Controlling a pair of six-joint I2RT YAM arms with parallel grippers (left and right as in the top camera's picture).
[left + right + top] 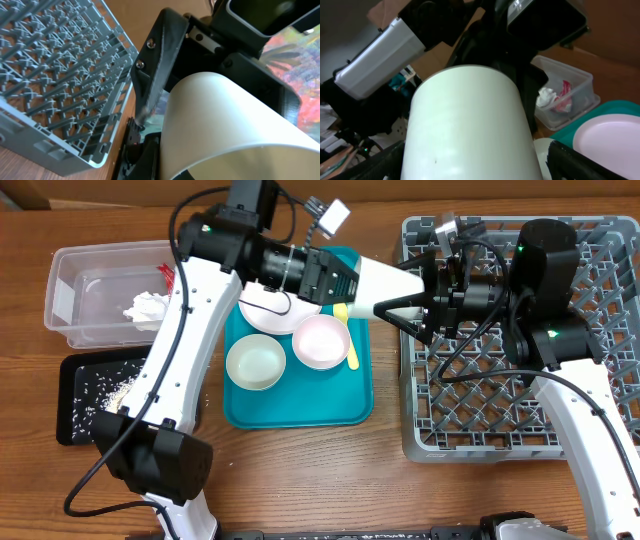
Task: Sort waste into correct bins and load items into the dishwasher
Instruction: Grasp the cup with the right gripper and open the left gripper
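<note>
Left end effector, clamped shut on the white cup, holds it level in mid-air at the dish rack's nine o'clock edge, evidently so the right end effector, jaws wide and straddling its far end ungripped, can receive it.

A brown wood-grain table fills the overhead view, evenly lit; brown cardboard stands beyond it in the right wrist view; the room behind is dim, cluttered, blurred; a colourful patch stays unreadable.
</note>
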